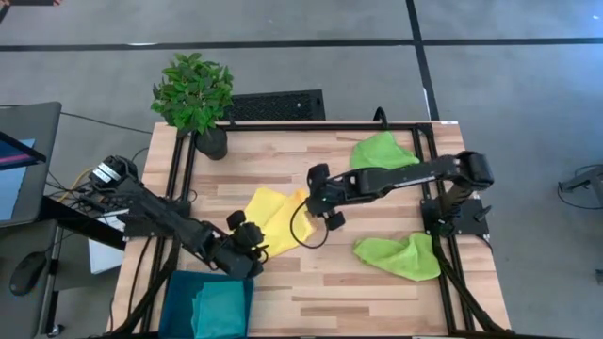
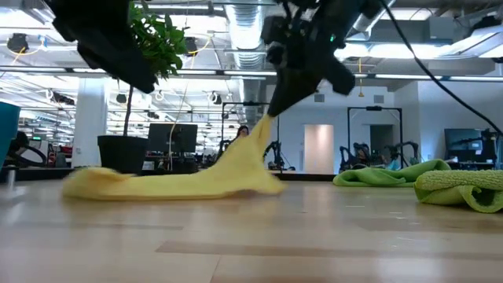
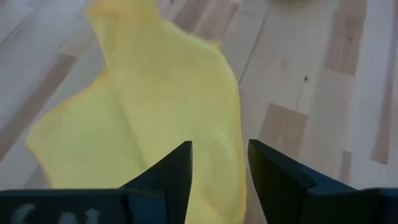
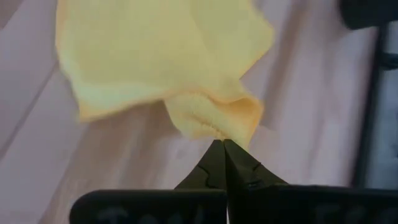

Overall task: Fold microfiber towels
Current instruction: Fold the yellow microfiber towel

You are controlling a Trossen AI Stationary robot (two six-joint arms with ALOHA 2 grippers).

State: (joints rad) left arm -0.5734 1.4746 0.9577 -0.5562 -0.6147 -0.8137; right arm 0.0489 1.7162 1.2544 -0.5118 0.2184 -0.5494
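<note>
A yellow microfiber towel [image 1: 271, 217] lies mid-table, and one end of it is pulled up into a peak [image 2: 255, 141]. My right gripper [image 1: 304, 209] is shut on that raised end. My left gripper [image 1: 254, 237] hovers open over the towel's near-left edge [image 3: 211, 124], its fingers [image 3: 177, 171] clear of the cloth. Two lime green towels lie crumpled, one at the far right [image 1: 382, 151] and one at the near right [image 1: 400, 254]. A teal towel [image 1: 219, 306] rests on a dark teal tray [image 1: 179, 292] at the near edge. My right gripper pinches a bunched bit of the yellow towel's right-hand edge [image 4: 214, 127] between its two fingertips. The fingers slant down from the table's right side. That end is lifted and sags in a slope [image 2: 236, 157] down to the rest of the towel, which lies on the table [image 2: 141, 185].
A potted plant [image 1: 193, 94] stands at the far left corner, with a black keyboard [image 1: 275, 104] beyond the far edge. Black frame rails [image 1: 179, 179] run along the table's left and right sides. Bare wood [image 1: 349, 301] shows at the near middle.
</note>
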